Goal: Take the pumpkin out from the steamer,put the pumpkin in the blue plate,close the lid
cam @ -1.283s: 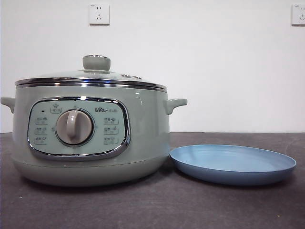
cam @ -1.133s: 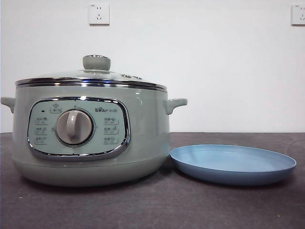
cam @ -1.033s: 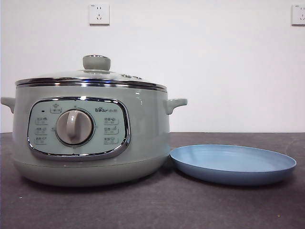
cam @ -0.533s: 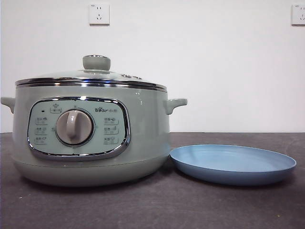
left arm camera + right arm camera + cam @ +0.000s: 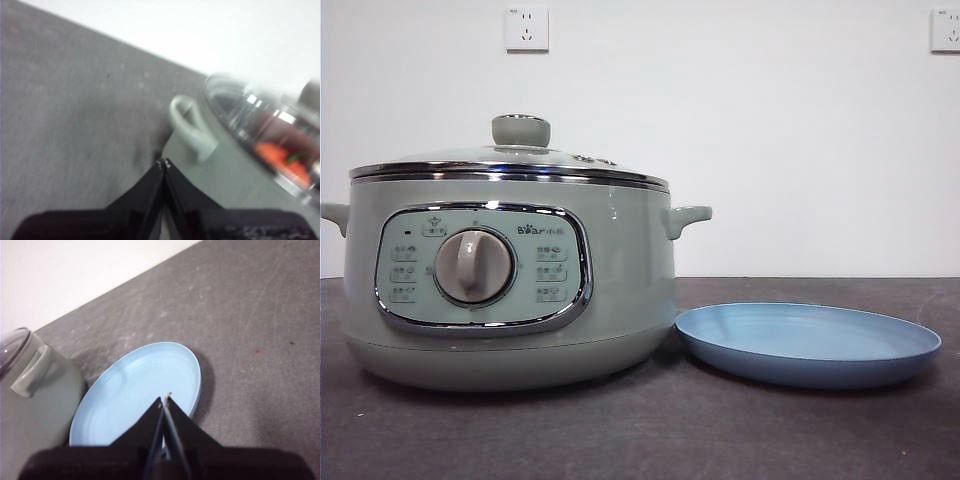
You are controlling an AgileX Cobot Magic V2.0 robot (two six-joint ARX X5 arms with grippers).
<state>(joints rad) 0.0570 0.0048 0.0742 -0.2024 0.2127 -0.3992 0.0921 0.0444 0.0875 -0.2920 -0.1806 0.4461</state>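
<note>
Grey table [image 5: 740, 440]: lidded steamer [image 5: 510, 290], blue plate [image 5: 808, 343].

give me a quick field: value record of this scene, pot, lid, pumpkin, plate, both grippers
steamer: on table, left of plate
lid: on steamer, closed
pumpkin: inside steamer, seen through glass lid
plate: on table, nothing in it
left gripper: shut, near steamer's side handle, holding nothing
right gripper: shut, pointing toward plate, holding nothing
task progress: lid not yet lifted

- The steamer [image 5: 510, 280] is showing the brand "Bear" on its control panel [image 5: 483, 268], just right of the dial [image 5: 473, 267].
- The small button labels around the dial are too small to read.
</note>
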